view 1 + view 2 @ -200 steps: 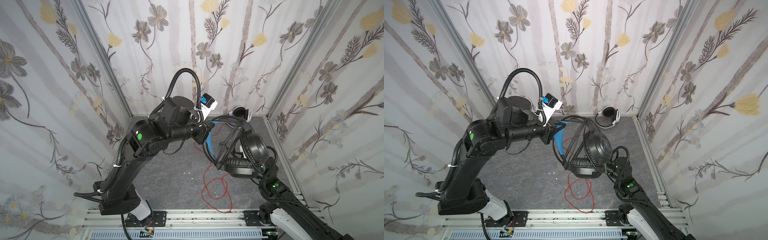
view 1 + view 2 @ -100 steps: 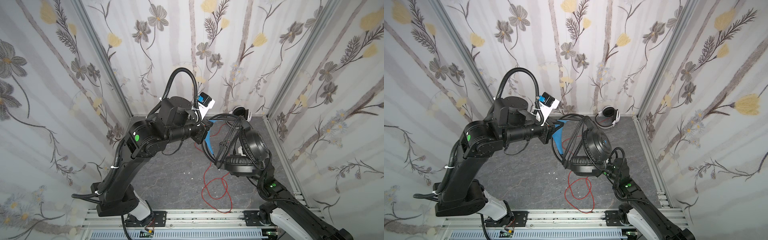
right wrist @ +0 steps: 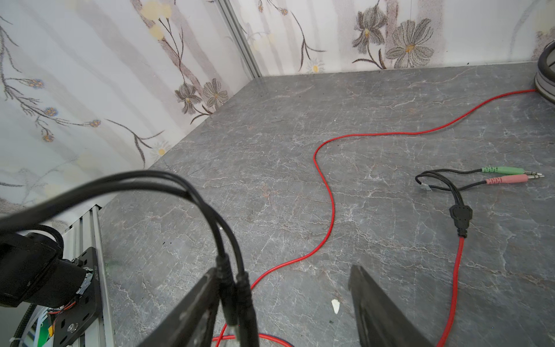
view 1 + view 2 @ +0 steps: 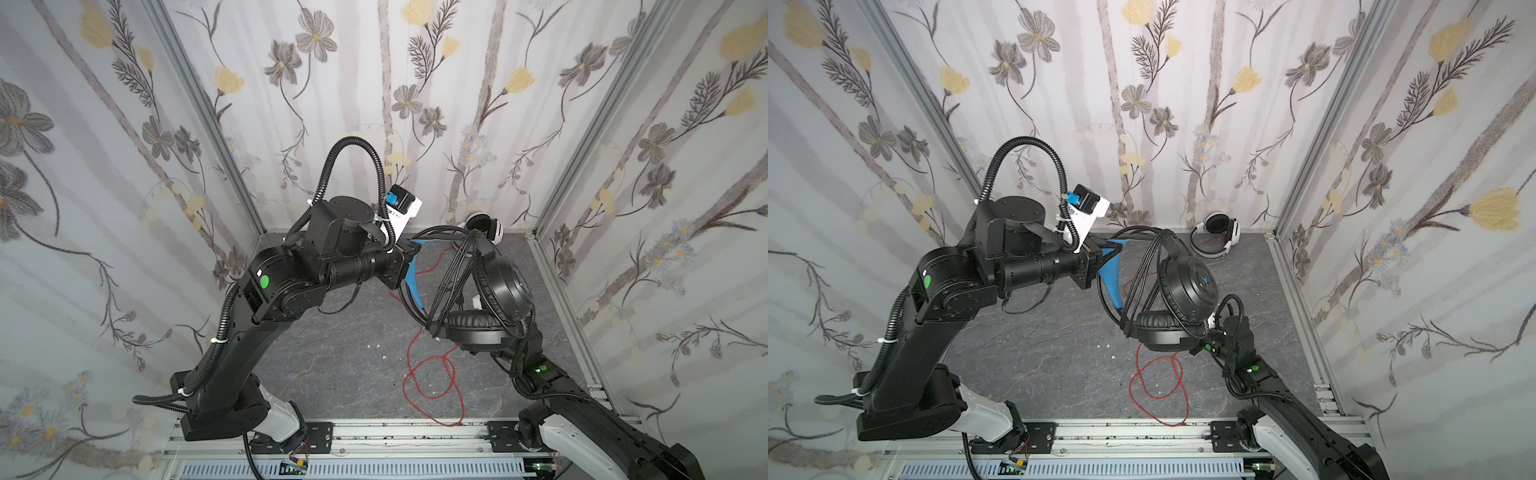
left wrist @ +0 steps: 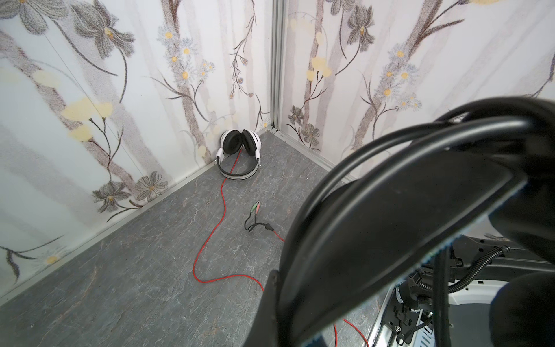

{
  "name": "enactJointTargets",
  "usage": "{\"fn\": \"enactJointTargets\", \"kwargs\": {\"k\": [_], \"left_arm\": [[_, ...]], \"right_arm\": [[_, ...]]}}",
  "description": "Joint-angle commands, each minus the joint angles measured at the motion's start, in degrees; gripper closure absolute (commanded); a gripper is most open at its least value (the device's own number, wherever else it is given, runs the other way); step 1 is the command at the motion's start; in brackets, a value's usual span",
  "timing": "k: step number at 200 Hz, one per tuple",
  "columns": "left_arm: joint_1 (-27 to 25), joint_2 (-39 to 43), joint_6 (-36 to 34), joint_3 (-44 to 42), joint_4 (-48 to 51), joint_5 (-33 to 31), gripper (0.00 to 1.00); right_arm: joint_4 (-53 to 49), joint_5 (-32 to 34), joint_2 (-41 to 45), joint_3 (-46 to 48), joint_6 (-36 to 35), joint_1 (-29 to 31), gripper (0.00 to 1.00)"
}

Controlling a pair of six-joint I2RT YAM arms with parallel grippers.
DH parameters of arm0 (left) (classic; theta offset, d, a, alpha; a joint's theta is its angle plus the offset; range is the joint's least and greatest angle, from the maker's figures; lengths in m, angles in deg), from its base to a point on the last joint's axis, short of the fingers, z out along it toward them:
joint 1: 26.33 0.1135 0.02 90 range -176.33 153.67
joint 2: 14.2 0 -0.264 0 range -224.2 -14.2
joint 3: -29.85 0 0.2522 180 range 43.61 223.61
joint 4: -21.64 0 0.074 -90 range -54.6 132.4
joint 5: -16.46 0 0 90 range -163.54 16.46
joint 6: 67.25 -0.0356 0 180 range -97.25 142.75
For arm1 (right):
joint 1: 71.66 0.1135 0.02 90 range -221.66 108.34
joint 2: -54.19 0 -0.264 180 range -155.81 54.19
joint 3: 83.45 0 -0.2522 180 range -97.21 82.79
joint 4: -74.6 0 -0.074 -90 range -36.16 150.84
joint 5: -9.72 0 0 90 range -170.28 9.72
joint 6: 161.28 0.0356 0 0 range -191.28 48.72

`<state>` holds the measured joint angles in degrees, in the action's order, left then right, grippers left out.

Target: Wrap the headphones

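most of the right claw [image 4: 1202,338] hidden from above by the black headset [image 4: 1187,286]

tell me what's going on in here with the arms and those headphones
The left gripper is shut on the headband of the black headphones, holding them in the air with their black cable looped over the band. The right gripper is open just beneath them, cable strands lying against one finger. The white headphones lie in the far corner, their red cable loose across the table.
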<state>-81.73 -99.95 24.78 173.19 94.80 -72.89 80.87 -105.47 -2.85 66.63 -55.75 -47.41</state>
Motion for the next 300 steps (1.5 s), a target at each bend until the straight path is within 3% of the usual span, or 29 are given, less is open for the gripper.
{"fn": "enactJointTargets", "kwargs": {"k": [1, 66, 97, 119, 151, 179, 248, 300], "left_arm": [[0.1, 0.4, 2.4, 0.0, -5.9, 0.5, 1.00], [0.4, 0.0, 2.5, -0.4, -6.5, 1.1, 1.00], [0.7, -0.2, 2.7, -0.4, -7.0, 1.6, 1.00], [1.0, -0.3, 2.9, -0.5, -7.3, 1.6, 1.00], [1.8, 0.0, 3.8, -1.4, -8.2, 1.4, 1.00], [3.1, 0.9, 5.4, -3.2, -9.4, 0.4, 1.00], [8.8, 7.0, 11.5, -12.5, -18.4, -4.1, 1.00], [18.0, 10.3, 19.2, -21.4, -25.7, -10.7, 1.00]], "right_arm": [[5.6, -1.7, -2.1, -1.4, -0.1, 0.1, 0.31], [7.3, -3.1, -5.8, -2.6, -0.4, 0.5, 0.32], [7.1, -3.1, -6.3, -2.5, -0.6, 0.5, 0.39], [6.6, -3.2, -6.2, -2.3, -0.9, 0.6, 0.49], [5.1, -3.1, -6.0, -2.6, -1.8, 0.6, 0.83], [2.9, -3.7, -6.4, -3.6, -3.1, 0.6, 1.00], [-4.7, 0.6, -5.6, -5.9, -7.1, 3.4, 1.00], [-10.1, 5.3, -3.8, -8.0, -9.0, 8.9, 1.00]]}}
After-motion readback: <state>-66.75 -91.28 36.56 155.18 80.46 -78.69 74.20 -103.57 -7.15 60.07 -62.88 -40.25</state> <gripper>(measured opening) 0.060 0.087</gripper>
